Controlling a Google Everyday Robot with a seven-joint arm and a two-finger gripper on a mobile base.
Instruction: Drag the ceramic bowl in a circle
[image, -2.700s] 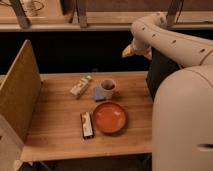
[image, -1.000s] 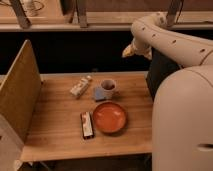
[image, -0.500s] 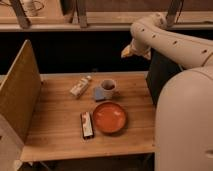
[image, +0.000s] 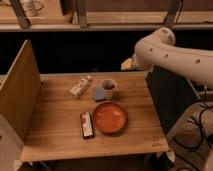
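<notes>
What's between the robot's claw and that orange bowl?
In the camera view, a white mug stands roughly between the bowl and the gripper, which hangs over the back of the table.

I count one counter (image: 55, 127). On it there is one orange-red bowl (image: 110, 117), one white mug (image: 107, 87), one small blue thing (image: 98, 94), one white packet (image: 80, 86) and one red bar (image: 86, 124). One wooden board (image: 20, 95) stands at the left. There is one robot arm (image: 170, 50) with one hand (image: 127, 64), up over the counter's far right corner, fingers apart.
</notes>
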